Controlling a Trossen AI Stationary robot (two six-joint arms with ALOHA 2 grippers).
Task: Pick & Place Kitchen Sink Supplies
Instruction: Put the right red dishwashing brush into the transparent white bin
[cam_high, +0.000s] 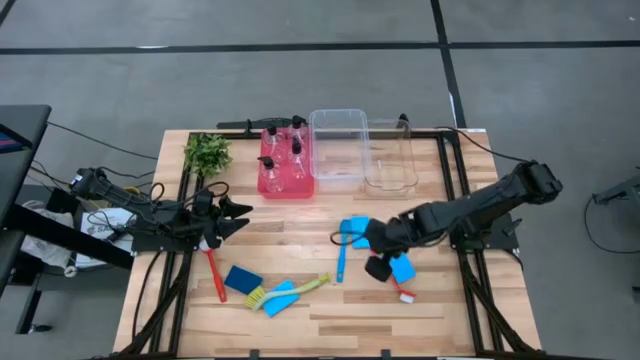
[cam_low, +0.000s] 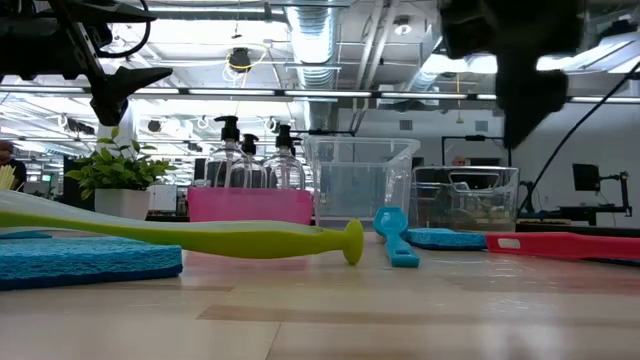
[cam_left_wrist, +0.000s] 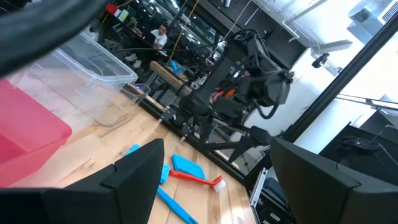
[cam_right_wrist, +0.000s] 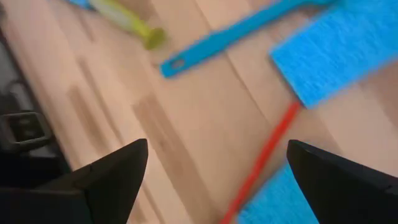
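Right gripper (cam_high: 372, 247): fingers wide apart, nothing between them, hovering over the wooden table (cam_high: 330, 310) above a thin red-handled brush (cam_right_wrist: 261, 158) and two blue rectangular sponges (cam_right_wrist: 323, 53), close to a slim blue brush (cam_high: 341, 255). Left gripper (cam_high: 240, 217): also fully spread and empty, near the table's left side, above another red brush (cam_high: 215, 275). Yellow-green long-handled brush (cam_high: 290, 290) lying near the front edge between two more blue sponges (cam_high: 242, 279). Small clear plastic bottles with black caps (cam_high: 283, 145) standing in the red tray (cam_high: 285, 185), beside clear plastic bins (cam_high: 338, 150).
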